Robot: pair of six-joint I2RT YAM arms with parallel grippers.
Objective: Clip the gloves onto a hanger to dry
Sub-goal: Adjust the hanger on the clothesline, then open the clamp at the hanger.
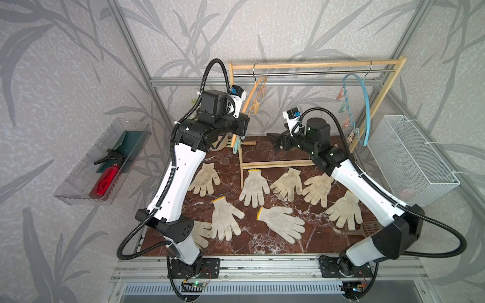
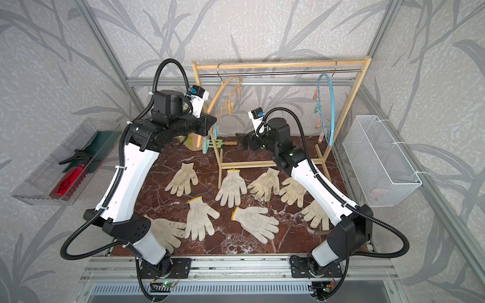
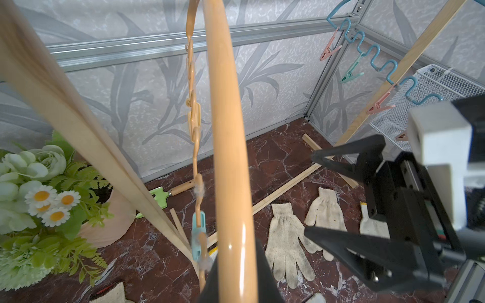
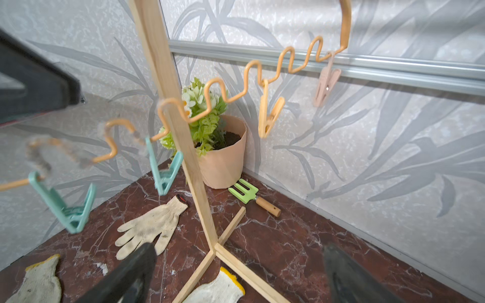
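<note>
Left arm point(image 1: 173, 178) loomed closest from above, reaching over the marble table point(image 1: 322, 230) to the wooden rack point(image 1: 315, 64). Its left gripper point(image 3: 232, 283) was clamped on the orange hanger point(image 3: 225, 157), steadying it; the right gripper point(image 3: 309, 194) hung near, jaws wide, empty. All 8 gloves point(image 1: 254, 187) lay flat on the table, none clipped. I judged the step needed a cuff fed squarely into a teal clip point(image 4: 164, 178), hanger held against swinging.
</note>
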